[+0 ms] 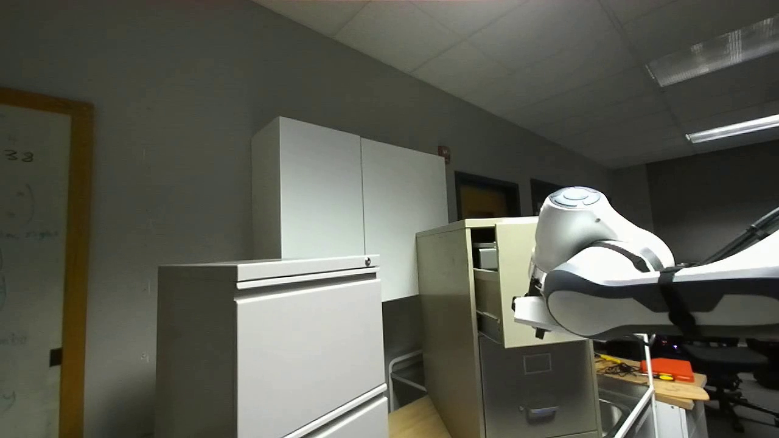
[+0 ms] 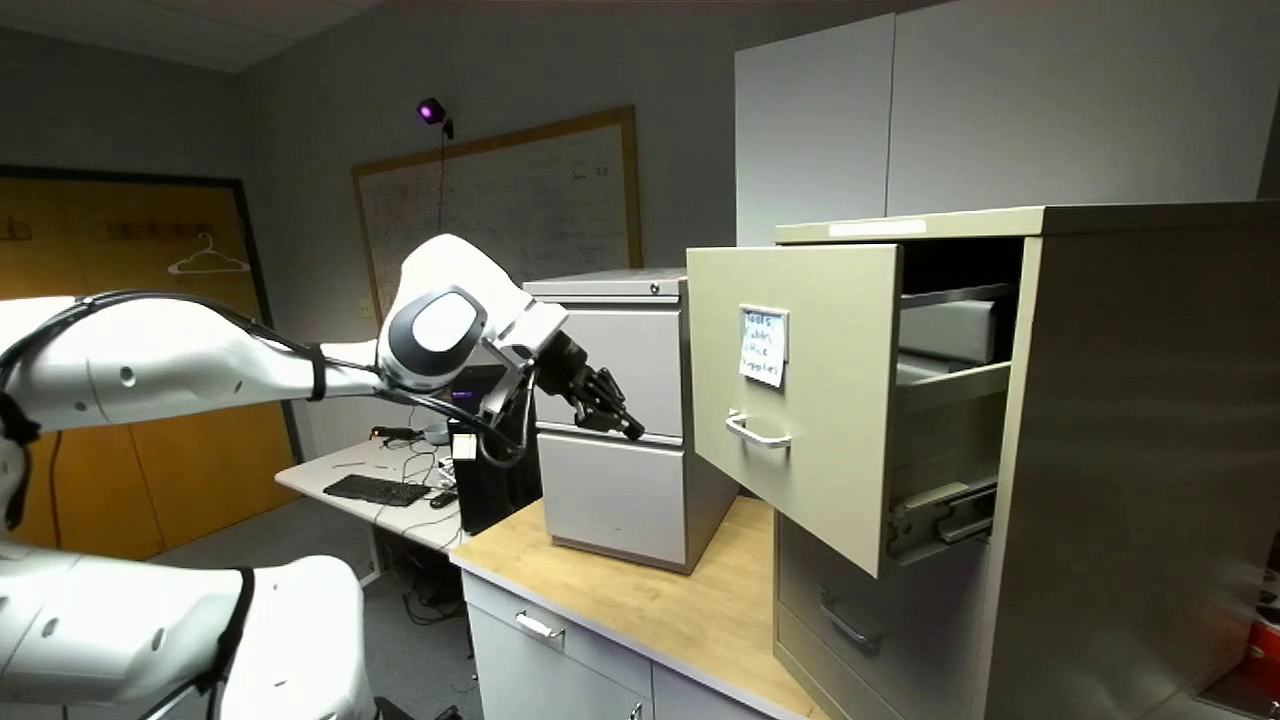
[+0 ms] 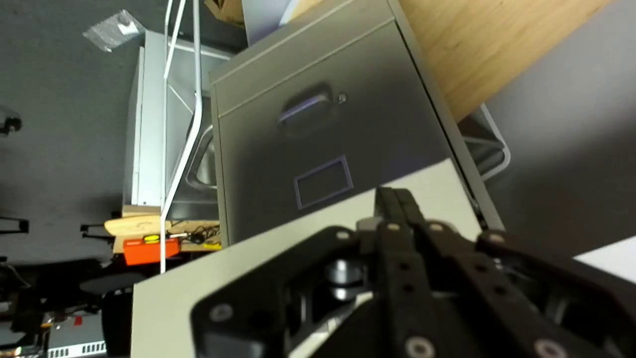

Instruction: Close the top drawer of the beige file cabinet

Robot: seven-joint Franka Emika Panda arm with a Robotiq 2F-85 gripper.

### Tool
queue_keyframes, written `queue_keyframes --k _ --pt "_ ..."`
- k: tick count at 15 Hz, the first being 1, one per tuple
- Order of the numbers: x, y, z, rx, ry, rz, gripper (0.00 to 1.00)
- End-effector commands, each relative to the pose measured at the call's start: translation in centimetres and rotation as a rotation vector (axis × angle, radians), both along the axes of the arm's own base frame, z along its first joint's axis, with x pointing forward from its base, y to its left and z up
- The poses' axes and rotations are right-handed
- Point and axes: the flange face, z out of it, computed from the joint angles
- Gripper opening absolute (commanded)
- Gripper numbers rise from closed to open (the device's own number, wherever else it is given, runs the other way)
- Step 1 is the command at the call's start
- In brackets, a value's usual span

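Observation:
The beige file cabinet stands upright in both exterior views (image 1: 447, 316) (image 2: 1130, 450). Its top drawer (image 2: 820, 380) is pulled well out, and dark rails and grey contents show through the open side. The drawer front bears a handwritten label and a silver pull (image 2: 757, 432). It also shows in an exterior view (image 1: 516, 267), partly behind the arm, and in the wrist view (image 3: 223, 278). My gripper (image 2: 628, 425) is shut and empty, in front of the drawer front, with a visible gap. In the wrist view its fingertips (image 3: 396, 199) are together, over the drawer front's lower edge.
A pale grey cabinet (image 2: 615, 500) stands on a wooden counter (image 2: 640, 600) beside the file cabinet. White cupboards (image 2: 1000, 110) hang behind. A lower drawer (image 3: 318, 144) is shut. A thin white frame (image 3: 198, 109) and an orange-red case (image 1: 669, 368) are on the cabinet's far side.

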Motion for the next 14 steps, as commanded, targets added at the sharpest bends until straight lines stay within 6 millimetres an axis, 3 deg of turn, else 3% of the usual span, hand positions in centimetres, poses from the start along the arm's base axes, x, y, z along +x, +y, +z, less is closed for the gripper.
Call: queue_keyframes --k 1,10,14 --pt "0.3 1.1 1.7 -0.126 -0.093 -0.059 0.0" --pt "3.6 -0.2 4.0 -0.331 -0.14 -0.097 0.0" --pt "6.6 -1.4 4.3 -0.354 -0.122 -0.066 0.0"
